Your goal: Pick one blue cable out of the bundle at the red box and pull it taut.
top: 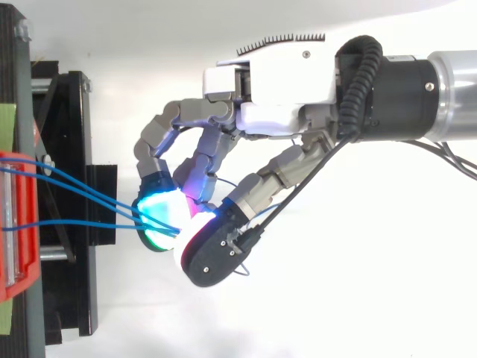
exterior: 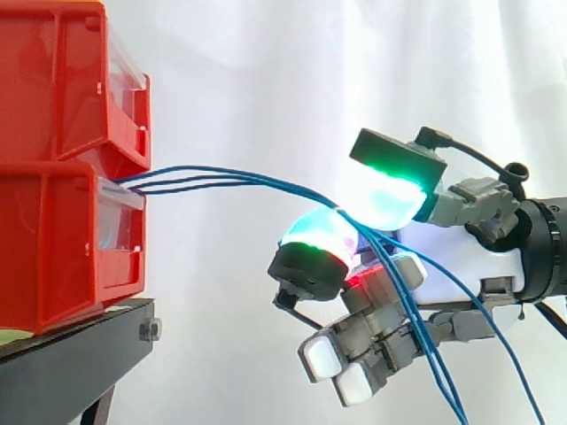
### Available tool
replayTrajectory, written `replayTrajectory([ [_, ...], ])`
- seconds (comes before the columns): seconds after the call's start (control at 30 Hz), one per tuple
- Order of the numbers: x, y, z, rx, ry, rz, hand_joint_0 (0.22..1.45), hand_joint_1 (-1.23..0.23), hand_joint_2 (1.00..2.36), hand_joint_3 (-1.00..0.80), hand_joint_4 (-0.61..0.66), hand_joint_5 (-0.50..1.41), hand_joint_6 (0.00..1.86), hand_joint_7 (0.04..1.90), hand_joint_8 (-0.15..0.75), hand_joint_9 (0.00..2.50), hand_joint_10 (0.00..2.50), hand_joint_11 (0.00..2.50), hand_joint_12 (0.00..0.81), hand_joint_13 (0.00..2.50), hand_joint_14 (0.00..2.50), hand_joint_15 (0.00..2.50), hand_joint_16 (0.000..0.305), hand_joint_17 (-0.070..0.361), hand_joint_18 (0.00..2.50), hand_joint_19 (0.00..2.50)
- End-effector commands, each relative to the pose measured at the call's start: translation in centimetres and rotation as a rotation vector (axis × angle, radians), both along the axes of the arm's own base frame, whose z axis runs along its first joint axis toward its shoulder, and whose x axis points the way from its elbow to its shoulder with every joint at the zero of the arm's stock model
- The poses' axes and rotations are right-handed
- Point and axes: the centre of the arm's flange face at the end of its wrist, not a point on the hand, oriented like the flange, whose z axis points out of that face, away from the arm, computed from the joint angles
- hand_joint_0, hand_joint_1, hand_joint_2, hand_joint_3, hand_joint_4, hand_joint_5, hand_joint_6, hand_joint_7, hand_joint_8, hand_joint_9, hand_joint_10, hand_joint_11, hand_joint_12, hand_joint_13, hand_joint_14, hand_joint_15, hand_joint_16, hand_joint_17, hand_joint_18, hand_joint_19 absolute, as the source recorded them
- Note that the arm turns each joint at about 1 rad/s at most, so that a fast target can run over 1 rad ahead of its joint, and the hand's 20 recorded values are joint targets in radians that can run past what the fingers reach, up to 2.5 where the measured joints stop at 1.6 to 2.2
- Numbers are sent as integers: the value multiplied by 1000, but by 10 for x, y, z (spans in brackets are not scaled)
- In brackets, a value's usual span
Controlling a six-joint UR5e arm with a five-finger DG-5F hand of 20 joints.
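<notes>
Cables run from the red box at frame left to the hand at centre. Its curled fingers and thumb pinch them between glowing pads, and several strands seem caught. Grasp made, slack remaining. Next, I judge, it should shed the extras and draw one rightward until straight.

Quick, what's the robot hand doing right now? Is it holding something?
Hand: shut, its pads pinching the blue cables.
</notes>
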Motion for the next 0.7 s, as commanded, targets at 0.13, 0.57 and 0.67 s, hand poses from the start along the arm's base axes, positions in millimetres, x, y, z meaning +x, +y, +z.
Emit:
replayTrajectory([
  [0.13, 0, 0, 0, 0, -1, 0, 742, -1022, 1000, -500, 180, -208, 935, 951, 364, 1113, 3, 1381, 379, 844, 16, 430, 49, 109, 755, 306],
  [0.57, 0, 0, 0, 0, -1, 2, 523, -805, 1000, -500, 190, -179, 911, 1003, 392, 1230, 4, 1387, 410, 892, 16, 459, 55, 124, 805, 396],
  [0.67, 0, 0, 1, 0, -4, 2, 537, -792, 1000, -500, 190, -177, 910, 1014, 382, 1240, 5, 1388, 406, 893, 16, 463, 54, 122, 800, 417],
])
